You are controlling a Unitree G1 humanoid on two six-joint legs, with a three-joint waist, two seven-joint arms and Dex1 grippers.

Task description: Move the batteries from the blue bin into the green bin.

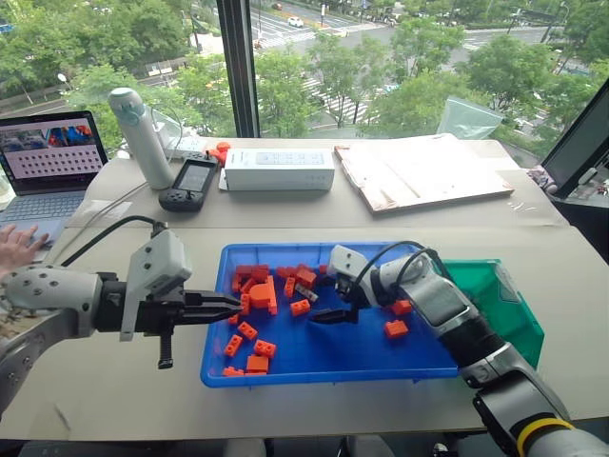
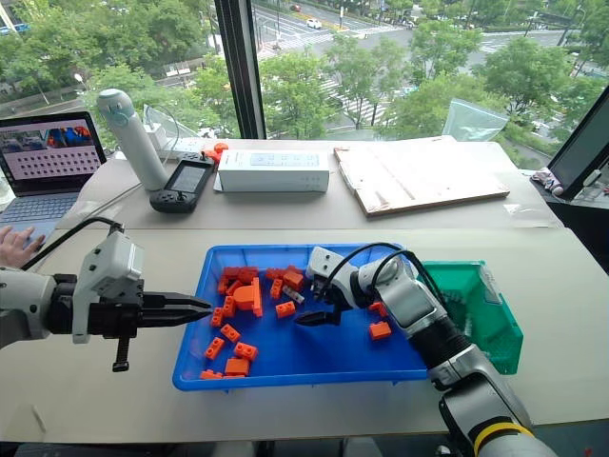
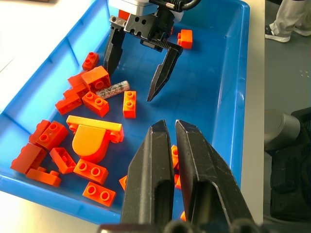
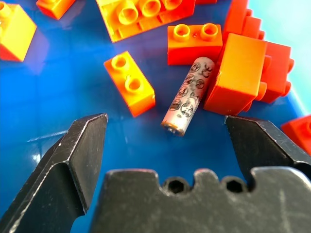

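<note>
Left gripper (image 1: 224,307): fingers pressed together, empty, at the blue bin's (image 1: 314,369) left rim. Right gripper (image 3: 138,68): fingers spread wide, empty, poised over a battery (image 4: 188,95) (apparently not touching) lying among orange blocks (image 4: 129,83). Green bin (image 1: 514,319) at right.

batteries: one visible, a grey-silver cylinder (image 4: 188,96) lying among the blocks. orange building blocks (image 1: 259,292): roughly eighteen to twenty in the blue bin, exact count uncertain where they overlap; one more orange piece (image 1: 221,150) on the far table. blue bin (image 1: 314,367): one. green bin (image 1: 514,319): one. grippers: two, left gripper (image 1: 228,307) and right gripper (image 1: 331,307). laptop (image 1: 48,167): one. white bottle (image 1: 140,135): one. black handheld device (image 1: 189,183): one. white box (image 1: 279,168): one. flat board (image 1: 419,171): one. person's hand (image 1: 17,249): one.
</note>
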